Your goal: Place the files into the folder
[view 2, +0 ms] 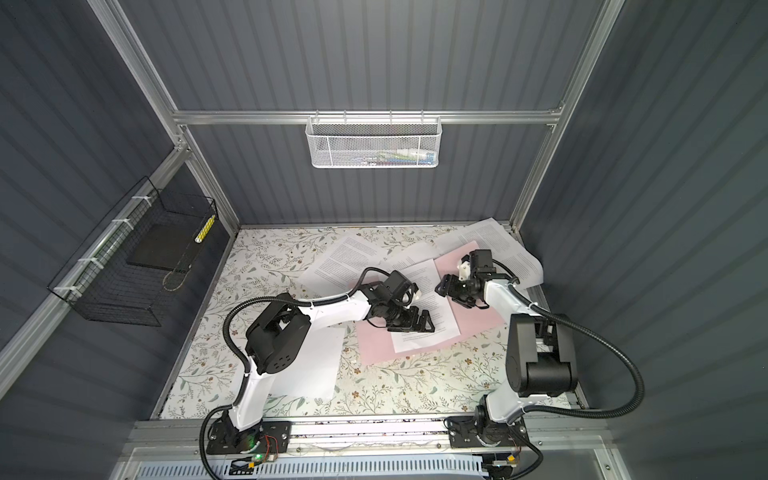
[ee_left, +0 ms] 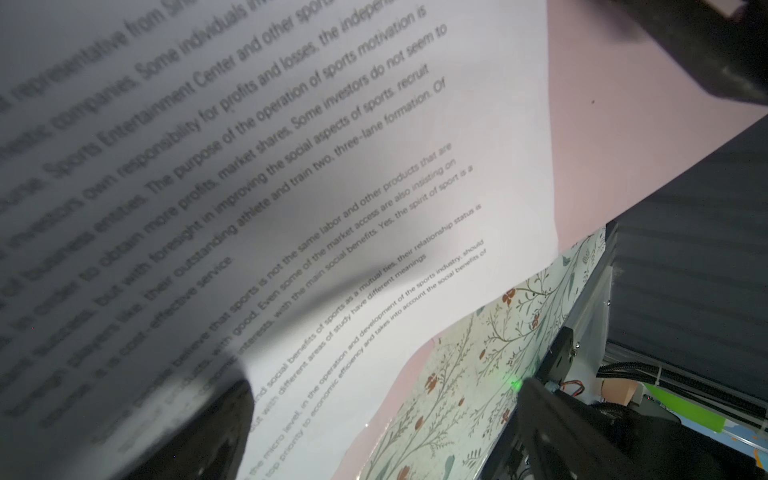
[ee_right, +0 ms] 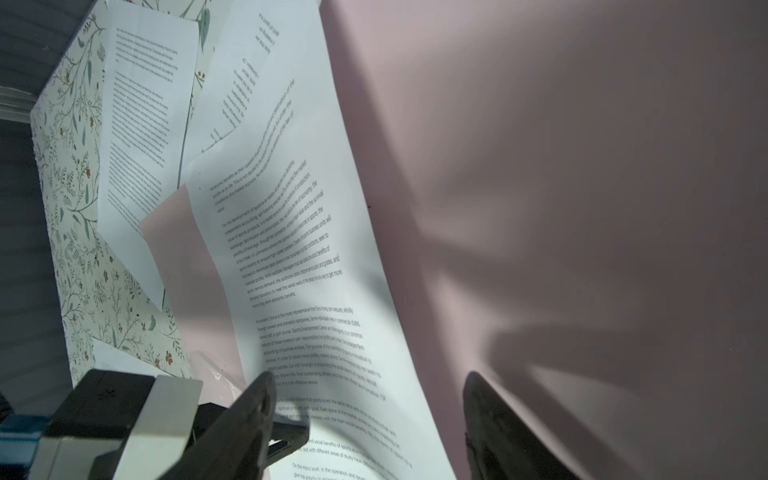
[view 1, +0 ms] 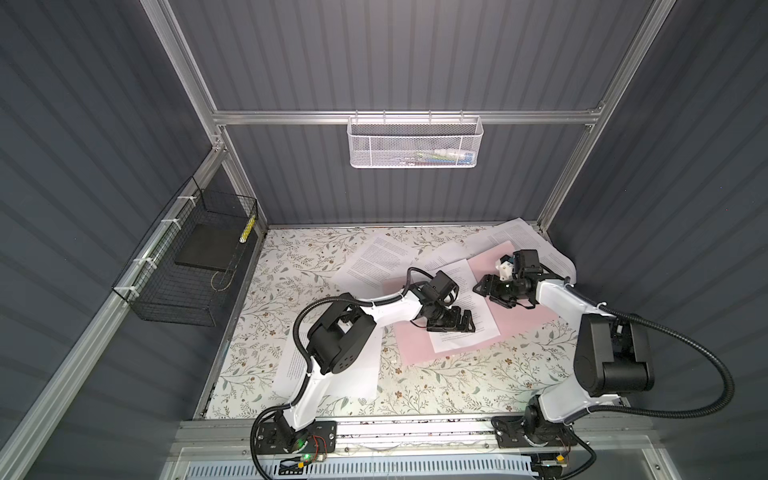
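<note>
The pale pink folder [view 1: 519, 320] [view 2: 478, 324] lies open and flat on the table, right of the middle. One of the files, a printed sheet [view 1: 478, 332] [view 2: 440, 334], rests across it. My left gripper [view 1: 465, 322] [view 2: 424, 322] [ee_left: 382, 432] is open, low over that sheet's near part. My right gripper [view 1: 482, 286] [view 2: 441, 286] [ee_right: 374, 428] is open, its fingers [ee_right: 249, 411] straddling the sheet's [ee_right: 316, 291] long edge over the pink folder [ee_right: 582, 166]. More files [view 1: 361, 374] lie at the back [view 1: 374, 262], at the back right [view 1: 523, 237] and under the left arm.
A black wire basket [view 1: 166, 307] hangs on the left wall with a black slab [view 1: 205, 249] in it. A white mesh basket [view 1: 415, 141] hangs on the back rail. The floral table cover [view 1: 291, 299] ends at an aluminium rail in front, where both arm bases stand.
</note>
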